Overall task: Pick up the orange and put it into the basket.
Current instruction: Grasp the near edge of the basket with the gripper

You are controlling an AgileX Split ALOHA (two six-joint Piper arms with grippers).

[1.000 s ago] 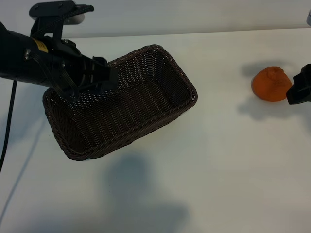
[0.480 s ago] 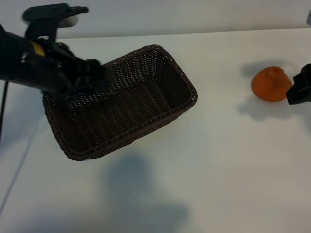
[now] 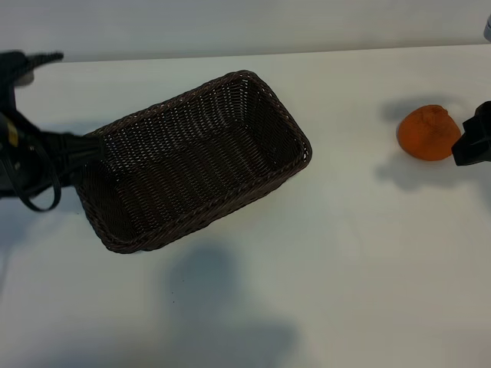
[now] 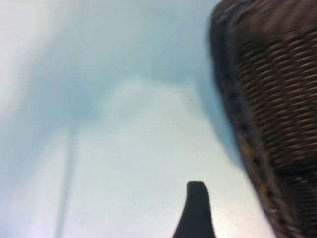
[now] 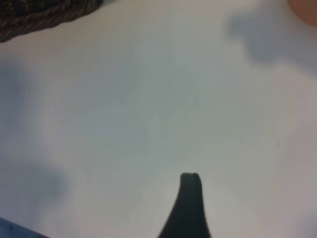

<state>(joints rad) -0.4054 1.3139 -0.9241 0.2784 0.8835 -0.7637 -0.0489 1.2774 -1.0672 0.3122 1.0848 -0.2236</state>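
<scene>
The orange (image 3: 427, 132) lies on the white table at the right, well apart from the basket. A sliver of the orange (image 5: 306, 7) shows in the right wrist view. The dark brown wicker basket (image 3: 201, 205) stands askew left of centre; its woven wall (image 4: 277, 99) fills one side of the left wrist view, and its rim (image 5: 44, 12) shows in the right wrist view. My right gripper (image 3: 473, 142) hovers just right of the orange, open, with one finger (image 5: 189, 198) over bare table. My left gripper (image 3: 83, 149) is open at the basket's left end, its finger (image 4: 196, 208) beside the wicker.
The white table (image 3: 345, 268) stretches wide in front of the basket and between it and the orange. The left arm's body and a looped black cable (image 3: 34, 180) occupy the far left edge. The table's back edge runs along the top.
My left arm has pulled back leftward, from above the basket's left half to the left edge. The basket, the orange and the right gripper have stayed put.
</scene>
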